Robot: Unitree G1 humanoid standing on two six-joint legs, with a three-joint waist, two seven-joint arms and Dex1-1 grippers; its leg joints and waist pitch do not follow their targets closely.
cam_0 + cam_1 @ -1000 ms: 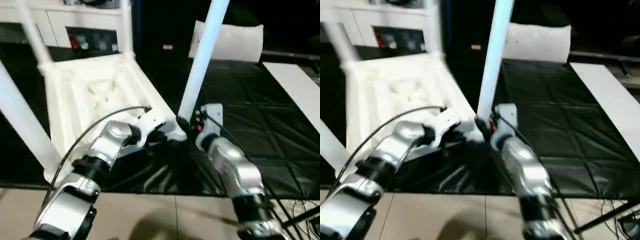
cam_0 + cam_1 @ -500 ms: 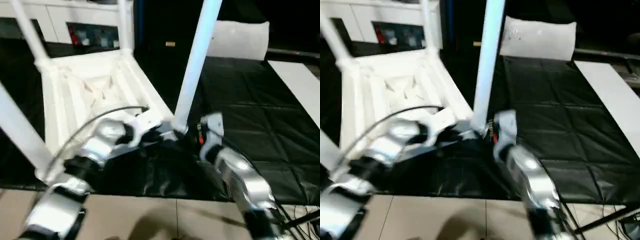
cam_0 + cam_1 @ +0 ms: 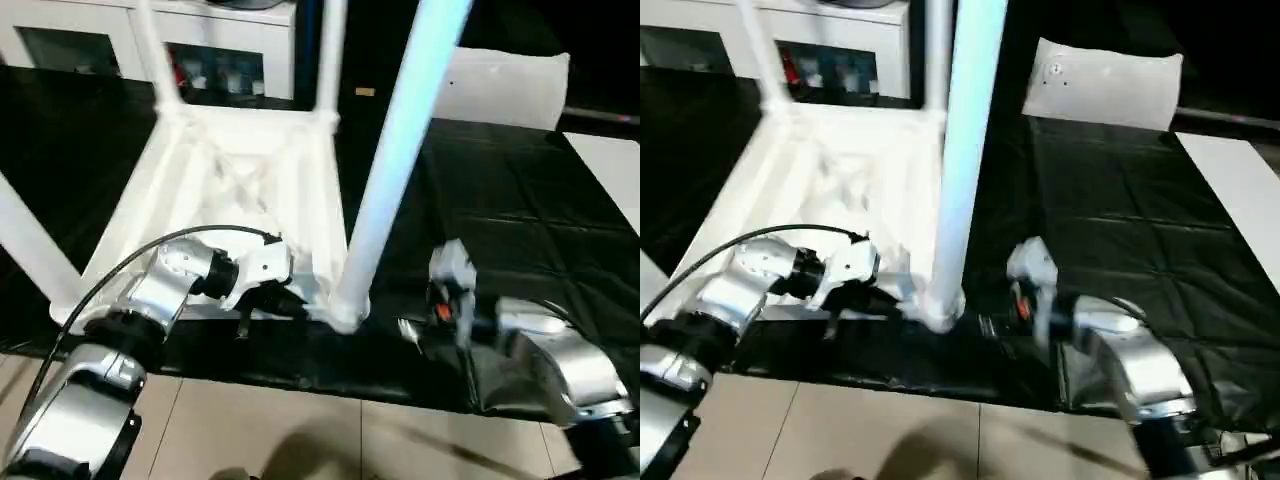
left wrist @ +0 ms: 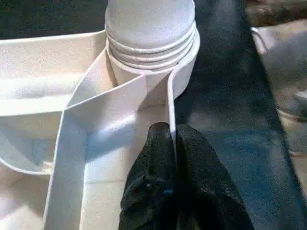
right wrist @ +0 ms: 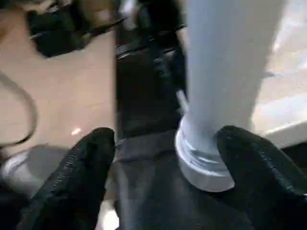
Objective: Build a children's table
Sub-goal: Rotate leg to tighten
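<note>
Pinching a thin rim wall of the upturned tabletop (image 3: 240, 190) just beside its near right corner socket, the left hand (image 4: 171, 143) has its black fingers (image 4: 154, 158) pressed together on the plastic. The tabletop lies ribbed side up on a black mat (image 3: 500, 200), with legs rising from its corners. A second ago the right hand (image 5: 165, 158) sat close against the near right leg (image 3: 395, 150); now it has drawn back to the right and spread wide, its fingers standing either side of the leg's base, apart from it. A flat white panel (image 3: 505, 88) lies far right, white cabinets (image 3: 215, 50) behind.
</note>
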